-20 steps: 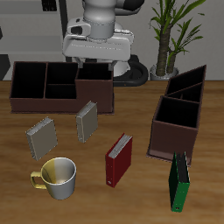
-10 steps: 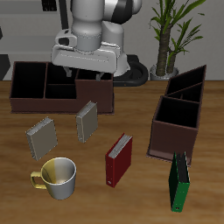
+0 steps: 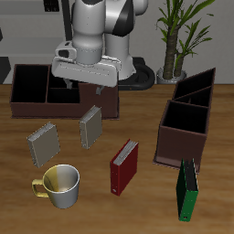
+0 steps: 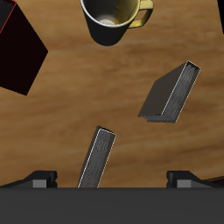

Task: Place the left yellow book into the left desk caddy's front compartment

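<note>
The left yellow book (image 3: 90, 125), a thin grey-tan speckled hardback, stands on edge on the table in front of the wide brown caddy; it also shows in the wrist view (image 4: 98, 159). The left desk caddy (image 3: 186, 128), dark maroon with sloped rear panels and a black inside, stands apart at the table's side. My gripper (image 3: 85, 88) is open and empty. It hangs above and just behind the left yellow book, in front of the wide caddy. In the wrist view my gripper (image 4: 114, 179) shows its fingers (image 4: 44, 178) spread wide, with the book between them below.
The other grey-tan book (image 3: 43, 142) (image 4: 169, 92) leans beside a yellow-and-white mug (image 3: 57, 183) (image 4: 112, 17). A red book (image 3: 123, 164) (image 4: 17, 52) and a green book (image 3: 186, 190) stand nearer the front edge. The wide four-compartment brown caddy (image 3: 62, 91) is at the back.
The arm has come forward from the table's back and lowered, so the open gripper now hangs over the front of the wide caddy near the left yellow book. No object moved.
</note>
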Robot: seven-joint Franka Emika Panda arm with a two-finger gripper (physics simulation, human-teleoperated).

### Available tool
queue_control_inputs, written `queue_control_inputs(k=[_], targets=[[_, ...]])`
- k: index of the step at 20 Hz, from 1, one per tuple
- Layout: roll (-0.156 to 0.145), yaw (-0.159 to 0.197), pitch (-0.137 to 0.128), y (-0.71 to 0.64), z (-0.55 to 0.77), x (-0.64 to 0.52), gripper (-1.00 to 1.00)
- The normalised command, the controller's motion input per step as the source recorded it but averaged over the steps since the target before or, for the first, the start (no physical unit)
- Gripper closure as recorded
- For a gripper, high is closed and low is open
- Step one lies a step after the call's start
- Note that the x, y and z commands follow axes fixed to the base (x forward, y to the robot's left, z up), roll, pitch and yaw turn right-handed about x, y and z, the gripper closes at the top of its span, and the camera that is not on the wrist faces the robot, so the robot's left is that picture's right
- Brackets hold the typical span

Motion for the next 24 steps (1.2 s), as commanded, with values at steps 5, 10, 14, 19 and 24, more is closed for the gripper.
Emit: queue_control_inputs(k=[5, 10, 14, 19, 24], targets=[[0.006, -0.036, -0.003, 0.04, -0.25, -0.05, -1.0], [-0.008, -0.047, -0.003, 0.09, -0.34, -0.08, -1.0], [-0.005, -0.046, -0.008, 0.04, -0.3, -0.03, -1.0], [-0.014, -0.036, 0.023, -0.06, -0.32, 0.1, -1.0], [0.004, -0.01, 0.016, 0.07, -0.21, 0.06, -1.0]])
